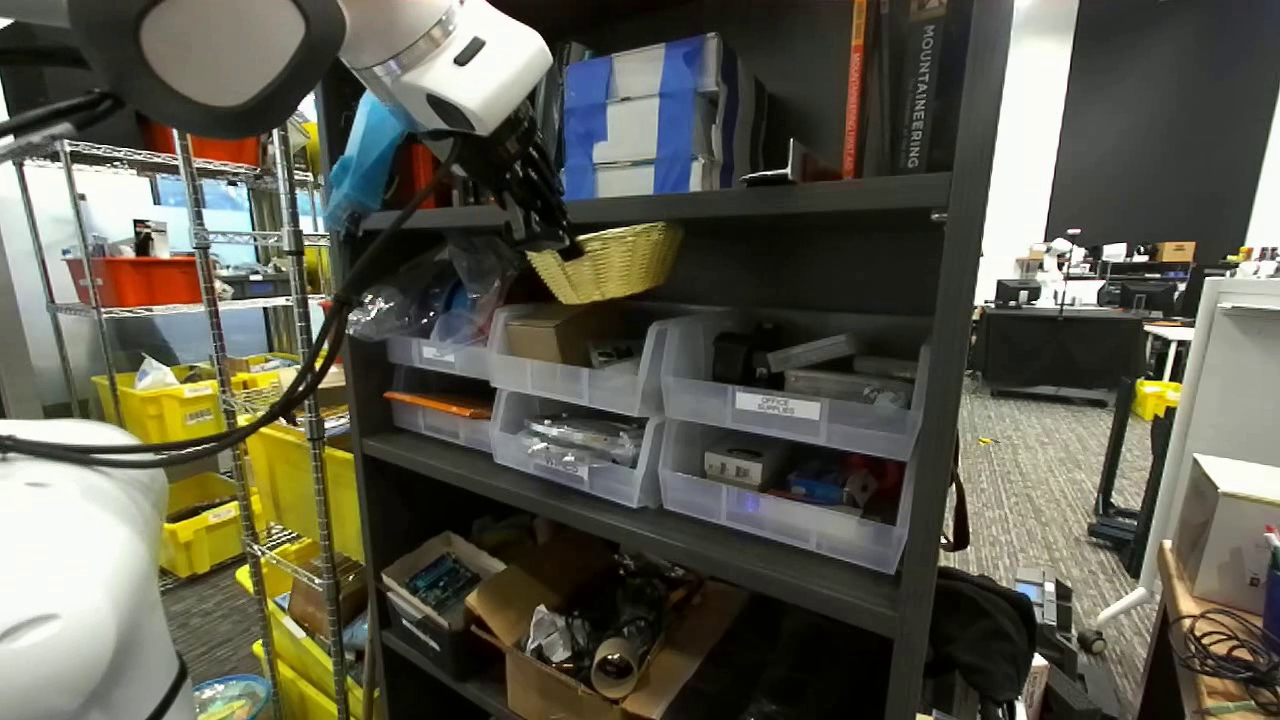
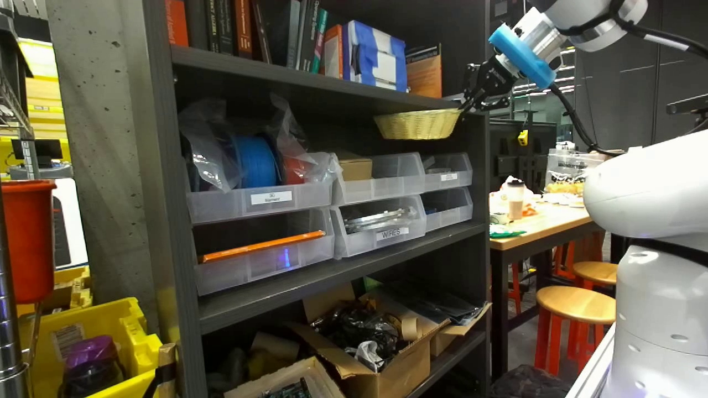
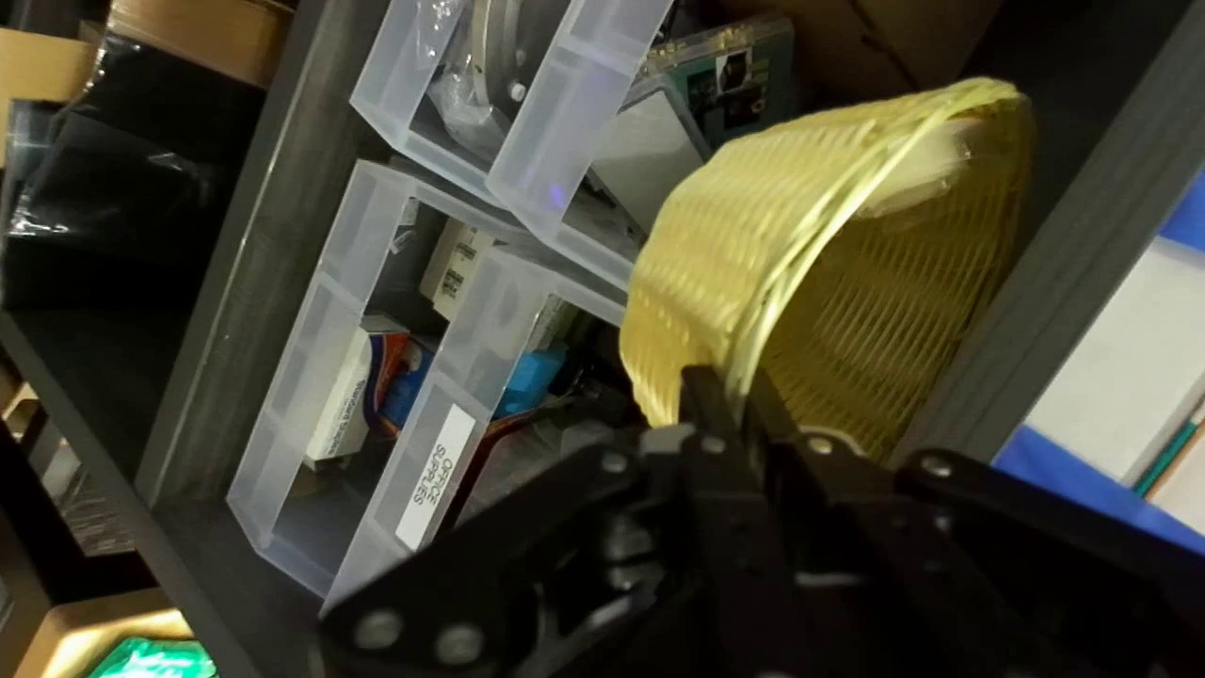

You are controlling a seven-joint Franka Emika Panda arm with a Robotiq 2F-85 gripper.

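Observation:
A yellow woven basket (image 1: 622, 262) hangs in the air in front of the shelf unit, just above the upper row of clear bins. In the wrist view my gripper (image 3: 737, 391) is shut on the rim of the basket (image 3: 715, 245), one finger outside the wall and one inside. A pale, blurred thing (image 3: 918, 169) shows inside it; I cannot tell what it is. An exterior view shows the basket (image 2: 418, 125) nearly level, with the gripper (image 2: 463, 108) at its rim end. Elsewhere the gripper (image 1: 560, 246) partly covers the basket's near end.
Below the basket stand stacked clear bins (image 1: 790, 412) with mixed supplies. The upper shelf board (image 1: 800, 200) lies close above, bearing books and taped boxes (image 1: 642, 118). Bagged filament spools (image 2: 254, 160) rise from a bin. The shelf's side panel (image 2: 480, 182) is near the arm.

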